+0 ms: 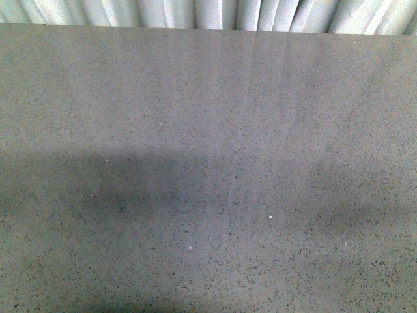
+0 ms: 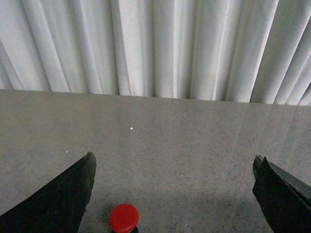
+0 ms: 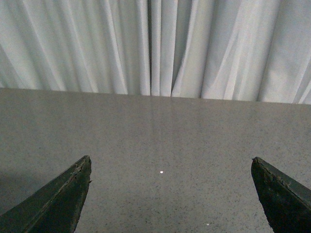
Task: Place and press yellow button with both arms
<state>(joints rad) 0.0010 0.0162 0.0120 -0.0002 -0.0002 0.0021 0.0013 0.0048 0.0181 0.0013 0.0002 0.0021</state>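
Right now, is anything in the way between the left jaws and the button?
Nothing I can see. The button, its cap looking red here, sits on the table between the wide-open jaws of the left gripper, closer to one of them.

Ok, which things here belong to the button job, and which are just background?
Belongs to the job:
button, its cap looking red here, seen between the open jaws of the left gripper
right gripper, open, nothing between its jaws

Just there:
grey speckled table
white curtain behind it
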